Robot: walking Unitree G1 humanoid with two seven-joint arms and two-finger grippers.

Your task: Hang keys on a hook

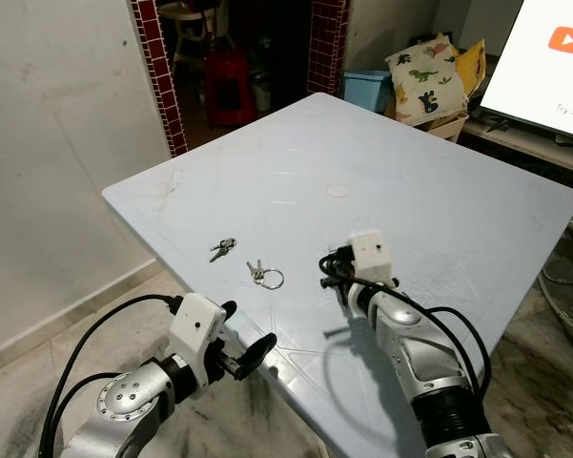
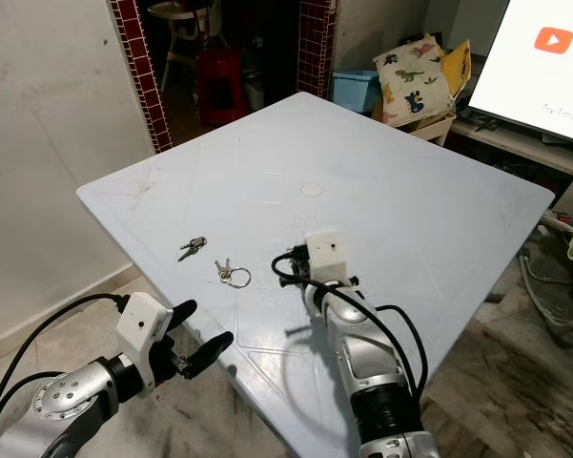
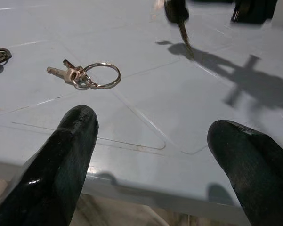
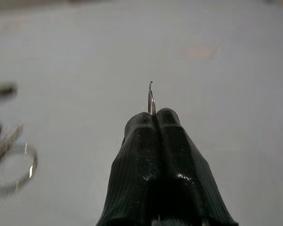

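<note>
Carefully, my right gripper (image 4: 154, 115), pinched on a thin silver key ring (image 4: 151, 98), should carry it away from the ringed keys (image 1: 264, 275) while my wide-open left gripper (image 3: 155, 155) stays clear of them.

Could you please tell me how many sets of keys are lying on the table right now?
2. A small key bunch lies nearer the table's left edge; a bunch on a large ring lies beside it, nearer the right end effector. Others may be hidden.

Two sets of keys on the light blue table, one thin ring pinched.
The keys with a big ring (image 1: 265, 276) lie flat near the front edge; a smaller bunch (image 1: 222, 249) lies just beside; a ring edge (image 4: 151, 100) stands upright between closed fingertips.
</note>
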